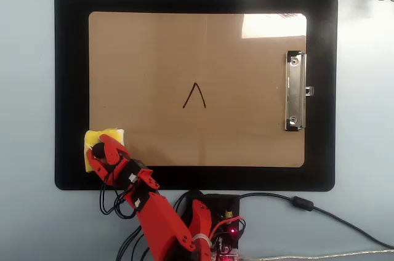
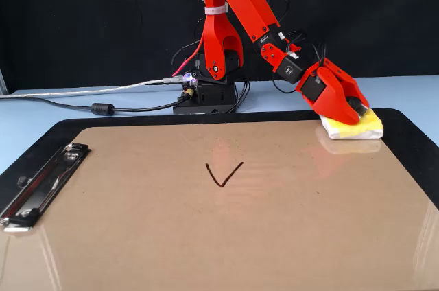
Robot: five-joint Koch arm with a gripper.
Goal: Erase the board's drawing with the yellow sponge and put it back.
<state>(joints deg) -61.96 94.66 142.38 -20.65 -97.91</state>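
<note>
The brown board (image 1: 246, 138) lies on a black mat (image 1: 71, 88), with its silver clip (image 1: 295, 92) at the right in the overhead view. The small black drawing (image 1: 194, 96) sits at the board's middle; it shows as a V in the fixed view (image 2: 224, 174). The yellow sponge (image 1: 112, 135) rests at the board's lower-left corner, partly on the mat; in the fixed view (image 2: 363, 125) it is at the far right. My red gripper (image 1: 100, 151) is down on the sponge with its jaws closed around the black knob (image 2: 354, 106).
The arm's base (image 2: 209, 92) stands just behind the mat's far edge in the fixed view, with cables (image 2: 103, 107) trailing left over the pale blue table. The board (image 2: 206, 236) and its clip (image 2: 41, 184) fill the foreground there.
</note>
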